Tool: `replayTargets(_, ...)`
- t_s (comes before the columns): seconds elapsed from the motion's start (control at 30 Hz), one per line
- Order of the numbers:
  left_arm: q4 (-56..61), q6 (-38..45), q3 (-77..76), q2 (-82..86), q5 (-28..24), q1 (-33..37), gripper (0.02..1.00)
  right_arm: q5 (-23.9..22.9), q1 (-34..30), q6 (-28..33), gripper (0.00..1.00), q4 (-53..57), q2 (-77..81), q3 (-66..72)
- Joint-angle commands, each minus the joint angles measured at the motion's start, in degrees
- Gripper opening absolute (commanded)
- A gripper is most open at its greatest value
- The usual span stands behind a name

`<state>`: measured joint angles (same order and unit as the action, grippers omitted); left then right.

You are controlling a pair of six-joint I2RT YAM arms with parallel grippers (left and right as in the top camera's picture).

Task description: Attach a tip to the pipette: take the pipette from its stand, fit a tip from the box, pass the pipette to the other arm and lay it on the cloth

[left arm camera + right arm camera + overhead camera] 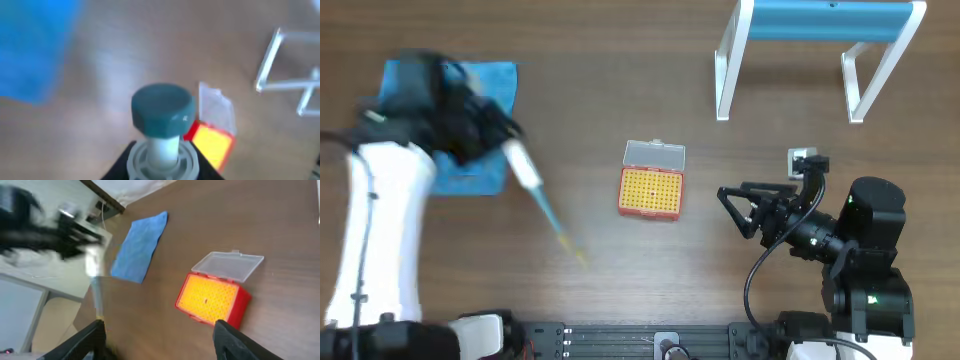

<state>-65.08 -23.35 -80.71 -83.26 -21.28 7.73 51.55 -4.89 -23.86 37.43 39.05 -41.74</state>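
Note:
My left gripper (pixel 480 128) hangs over the right part of the blue cloth (pixel 470 90), shut on the pipette (pixel 525 170). The pipette slants down toward the table's front, and a yellow tip (pixel 578 256) sits on its end. In the left wrist view its teal plunger cap (pixel 162 107) stands up between the fingers. The red tip box (pixel 651 192), full of yellow tips, sits mid-table with its clear lid (pixel 655 154) folded back. My right gripper (pixel 735 208) is open to the right of the box, nothing between its fingers (pixel 235 339).
The blue and white pipette stand (pixel 820 40) stands at the back right. Bare wooden tabletop lies between the cloth and the tip box (pixel 212 297), and in front of the box. The right wrist view shows the cloth (pixel 140 245) beyond the box.

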Motion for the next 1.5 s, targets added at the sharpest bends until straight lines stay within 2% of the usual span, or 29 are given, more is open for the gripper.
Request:
replayTargets(0.03, -25.0, 20.9, -35.2, -18.5, 14.3, 10.2, 0.029, -1.4, -0.3, 1.2, 0.693, -0.3, 0.0, -0.6)
replayTargets(0.07, -32.0, 23.9, -47.7, -26.4, 22.5, 10.9, 0.029, -1.4, -0.3, 0.5, 0.693, 0.1, 0.0, -0.6)
replayTargets(0.1, -31.5, 23.0, -54.0, -30.3, 24.5, 11.1, 0.029, -1.5, -0.3, 0.7, 0.693, 1.4, 0.0, -0.6)
replayTargets(0.17, -27.2, 26.0, -61.0, -36.6, 26.1, 11.0, 0.029, -4.7, -0.3, 0.6, 0.695, 5.2, 0.0, -0.6)
replayTargets(0.23, -22.3, 27.2, -62.0, -40.7, 29.7, 10.9, 0.029, -5.7, -0.3, -0.8, 0.698, 6.4, 0.0, -0.6)
replayTargets(0.37, -12.9, 32.9, -62.0, -48.2, 30.5, 10.8, 0.029, -6.2, -0.3, -6.3, 0.700, 6.2, 0.0, -0.6)
replayTargets(0.43, -9.1, 37.7, -62.0, -51.0, 34.5, 10.6, 0.029, -7.1, -0.3, -7.9, 0.700, 6.2, 0.0, -0.6)
replayTargets(0.5, -8.8, 42.7, -62.0, -52.9, 30.6, 10.6, 0.029, -9.3, -0.3, -8.5, 0.700, 6.3, 0.0, -0.6)
replayTargets(0.6, -10.3, 42.9, -62.0, -56.8, 26.1, 10.7, 0.027, -12.0, -0.3, -8.7, 0.700, 6.3, 0.1, -0.6)
replayTargets(0.73, -12.6, 38.9, -61.4, -62.5, 26.2, 10.6, 0.029, -12.0, -0.3, -9.2, 0.700, 6.3, 0.2, -0.6)
replayTargets(0.87, -13.2, 38.2, -61.3, -64.5, 29.2, 10.8, 0.029, -12.0, -0.3, -9.5, 0.700, 6.3, 0.2, -0.6)
replayTargets(1.1, -12.5, 34.5, -59.5, -65.3, 26.1, 13.0, 0.029, -13.9, -0.3, -7.1, 0.713, 6.2, 0.2, -0.6)
replayTargets(1.2, -13.0, 34.5, -58.9, -65.3, 25.9, 13.1, 0.029, -13.9, -0.3, -7.0, 0.748, 6.2, 0.2, -0.6)
replayTargets(1.27, -12.9, 34.8, -58.9, -65.4, 23.8, 13.1, 0.029, -13.9, -0.3, -7.0, 0.752, 6.2, 0.2, -0.6)
replayTargets(1.5, -9.9, 37.4, -58.9, -65.4, 22.8, 13.6, 0.029, -13.9, -0.3, -7.2, 0.752, 6.2, 0.2, -0.6)
